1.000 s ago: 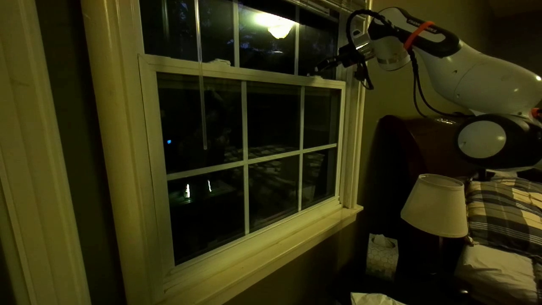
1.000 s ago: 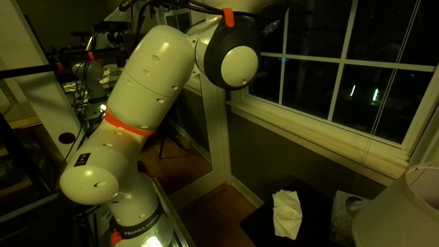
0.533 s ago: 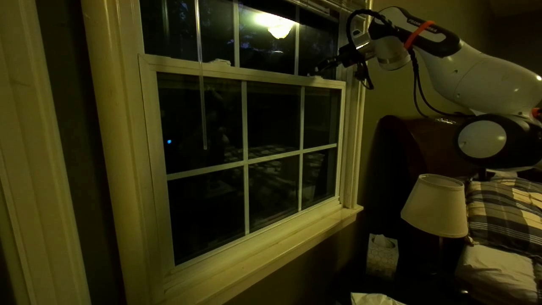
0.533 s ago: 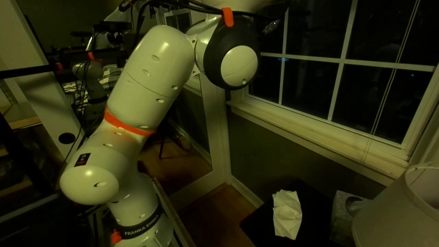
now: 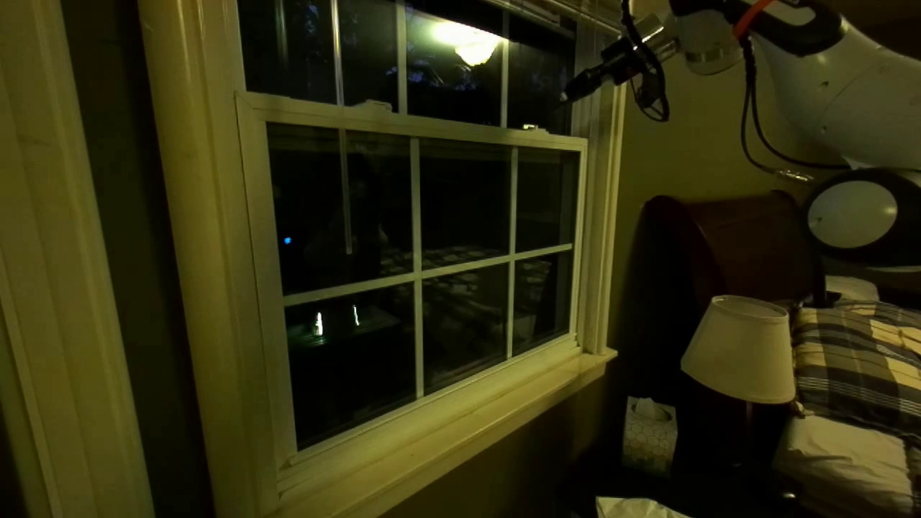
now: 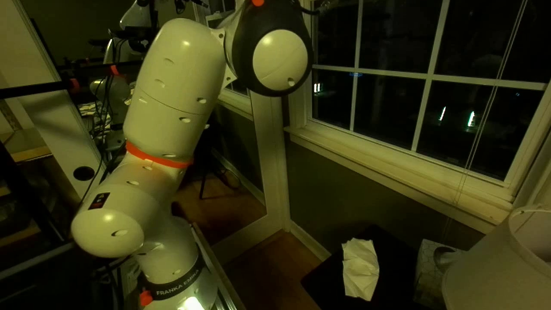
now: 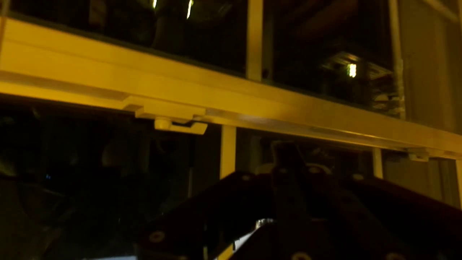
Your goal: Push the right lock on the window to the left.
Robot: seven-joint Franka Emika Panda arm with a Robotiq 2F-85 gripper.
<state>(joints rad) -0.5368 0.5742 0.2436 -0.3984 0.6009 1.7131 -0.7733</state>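
Note:
The right lock point(image 5: 534, 129) is a small pale latch on top of the window's middle rail point(image 5: 460, 128). In the wrist view, which stands upside down, the right lock point(image 7: 168, 112) is at left of centre, its lever pointing along the rail toward the left lock point(image 7: 418, 154). The left lock point(image 5: 374, 106) also shows in an exterior view. My gripper point(image 5: 565, 98) is up and to the right of the right lock, apart from it. In the wrist view my gripper point(image 7: 287, 144) is dark, its fingers together with nothing visible between them. An exterior view shows the arm but not the gripper.
A clear blind wand point(image 5: 344, 180) hangs before the glass at the left, and blinds point(image 5: 554, 7) are at the top. The headboard point(image 5: 734, 230), lamp point(image 5: 741, 352) and tissue box point(image 5: 650, 435) stand on the right. Cords point(image 6: 482, 125) hang by the window.
My gripper has moved up and right, away from the right lock, and the arm has drawn back from the window. The right lock is now uncovered in an exterior view.

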